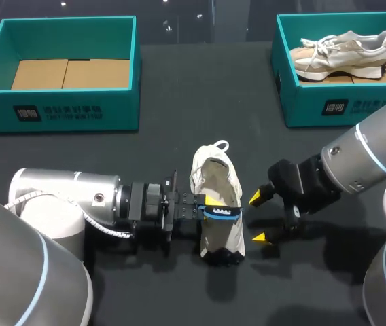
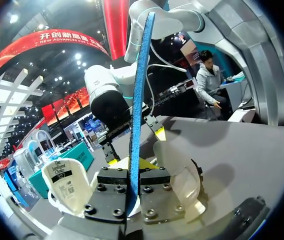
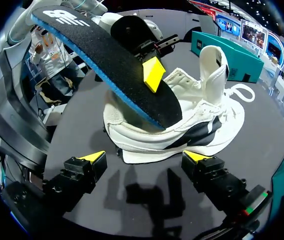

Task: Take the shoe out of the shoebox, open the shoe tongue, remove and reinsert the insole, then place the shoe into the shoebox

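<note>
The left claw (image 1: 210, 206) was clamped tight on the blue-edged insole (image 3: 107, 65), holding it tilted, its lower end at the opening of the white sneaker (image 1: 215, 178). That sneaker sat on the dark worktop (image 1: 179, 102) between both claws, its tongue (image 3: 214, 65) raised. Just beside it, the right claw (image 1: 258, 217) stood wide apart and held nothing. The teal shoebox (image 1: 64, 109) lay well behind, and another shoebox (image 1: 315, 102) held a second sneaker (image 1: 342, 51).

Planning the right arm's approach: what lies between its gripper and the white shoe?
Only bare table separates the open right gripper from the shoe, shown in the right wrist and head views.
</note>
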Motion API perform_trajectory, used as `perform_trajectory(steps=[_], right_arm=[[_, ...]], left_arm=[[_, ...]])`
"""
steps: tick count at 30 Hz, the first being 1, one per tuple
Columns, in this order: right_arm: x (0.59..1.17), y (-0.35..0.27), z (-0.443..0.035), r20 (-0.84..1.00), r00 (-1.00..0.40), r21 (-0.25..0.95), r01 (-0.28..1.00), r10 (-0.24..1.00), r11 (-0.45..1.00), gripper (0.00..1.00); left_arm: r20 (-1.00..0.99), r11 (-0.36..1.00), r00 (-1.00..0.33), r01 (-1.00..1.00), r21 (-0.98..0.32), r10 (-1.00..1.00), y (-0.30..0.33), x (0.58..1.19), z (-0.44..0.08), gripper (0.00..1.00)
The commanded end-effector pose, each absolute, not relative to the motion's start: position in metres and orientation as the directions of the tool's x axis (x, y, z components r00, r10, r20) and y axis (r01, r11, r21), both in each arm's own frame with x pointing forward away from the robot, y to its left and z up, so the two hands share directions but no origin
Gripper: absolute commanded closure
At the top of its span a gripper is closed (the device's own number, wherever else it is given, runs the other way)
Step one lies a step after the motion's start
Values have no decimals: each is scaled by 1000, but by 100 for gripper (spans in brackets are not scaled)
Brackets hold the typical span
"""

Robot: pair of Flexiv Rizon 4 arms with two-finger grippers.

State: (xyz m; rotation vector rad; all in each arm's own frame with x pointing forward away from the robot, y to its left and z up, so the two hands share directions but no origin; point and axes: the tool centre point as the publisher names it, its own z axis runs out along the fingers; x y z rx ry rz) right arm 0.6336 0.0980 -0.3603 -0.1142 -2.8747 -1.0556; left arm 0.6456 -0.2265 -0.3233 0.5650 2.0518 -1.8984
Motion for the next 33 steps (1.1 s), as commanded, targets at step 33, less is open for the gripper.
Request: perform_trajectory(steps=[33], right_arm=[[632, 98, -360, 95, -994, 642, 96, 45, 760, 0]], left_arm=[[-477, 214, -876, 479, -851, 67, -234, 657, -316, 63]])
